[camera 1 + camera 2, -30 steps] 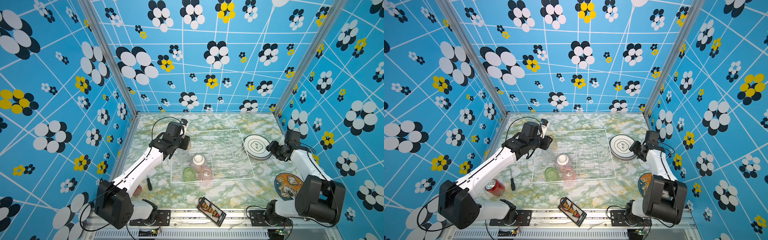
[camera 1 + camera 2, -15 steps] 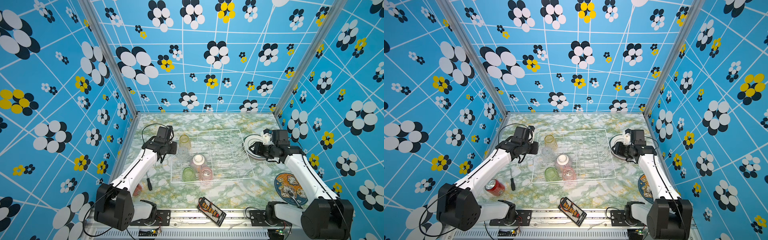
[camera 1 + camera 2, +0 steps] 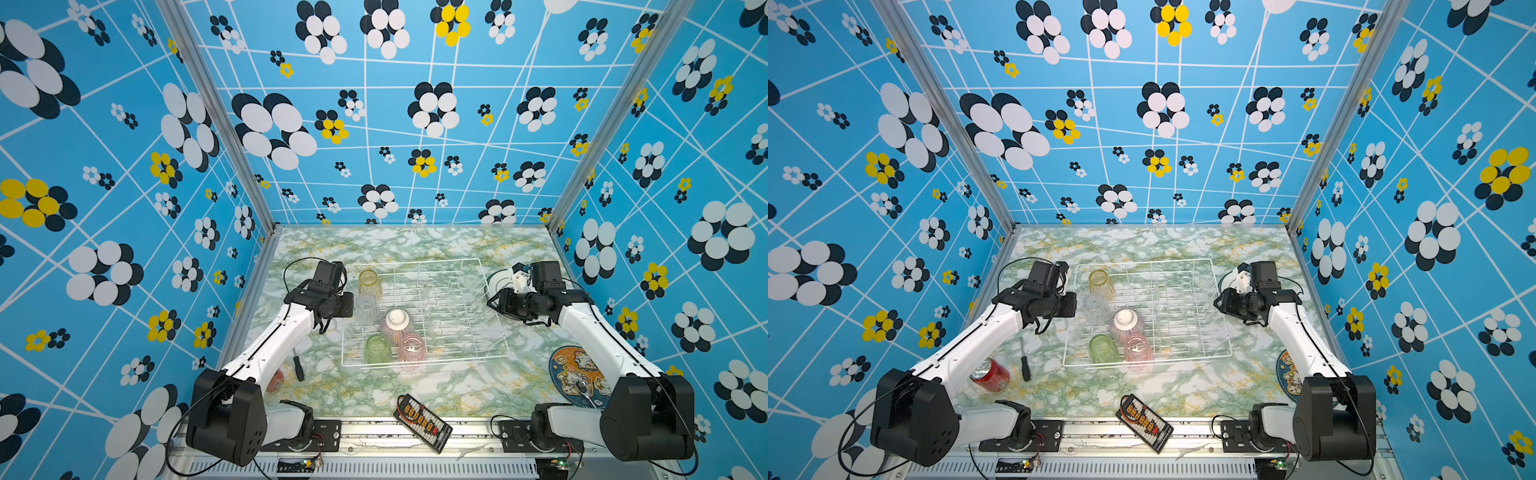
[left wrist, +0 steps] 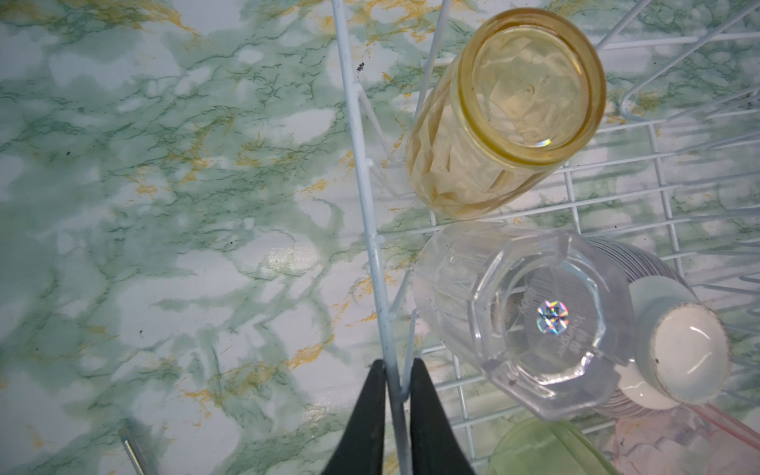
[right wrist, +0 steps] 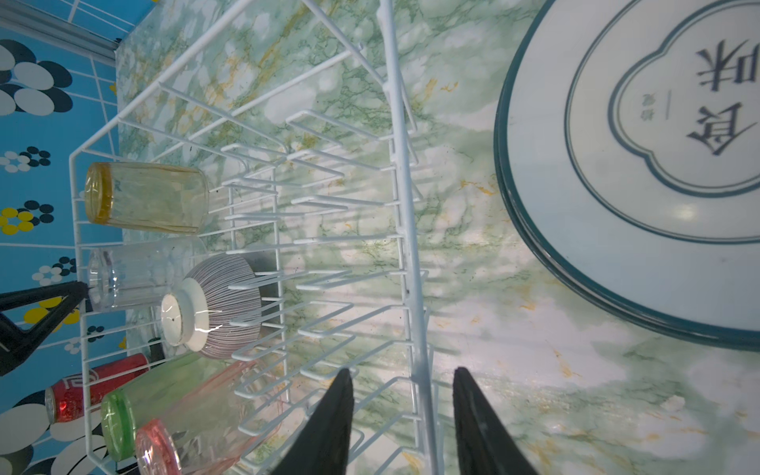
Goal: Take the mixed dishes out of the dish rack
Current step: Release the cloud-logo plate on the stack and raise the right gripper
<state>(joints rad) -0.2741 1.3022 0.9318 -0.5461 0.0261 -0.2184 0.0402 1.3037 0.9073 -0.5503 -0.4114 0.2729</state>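
Observation:
The white wire dish rack (image 3: 436,362) (image 3: 1163,360) stands mid-table. Upside down inside it are a yellow tumbler (image 3: 370,281) (image 4: 510,111), a clear tumbler (image 3: 366,307) (image 4: 530,325), a green tumbler (image 3: 377,348), a pink tumbler (image 3: 411,348) and a striped bowl (image 3: 397,324) (image 5: 222,304). My left gripper (image 3: 352,305) (image 4: 397,364) is shut on the rack's left rim wire. My right gripper (image 3: 492,301) (image 5: 403,372) is open, its fingers on either side of the right rim wire. Teal-rimmed plates (image 5: 658,164) lie stacked on the table right of the rack.
A red can (image 3: 990,374) and a screwdriver (image 3: 1025,365) lie near the left arm. A black connector board (image 3: 422,422) sits at the front edge. A round blue cartoon mat (image 3: 577,374) lies at the front right, partly under the right arm.
My left gripper came down to the rack's left rim and closed on the wire. My right gripper swung from the plates to the rack's right rim, its jaws narrowing.

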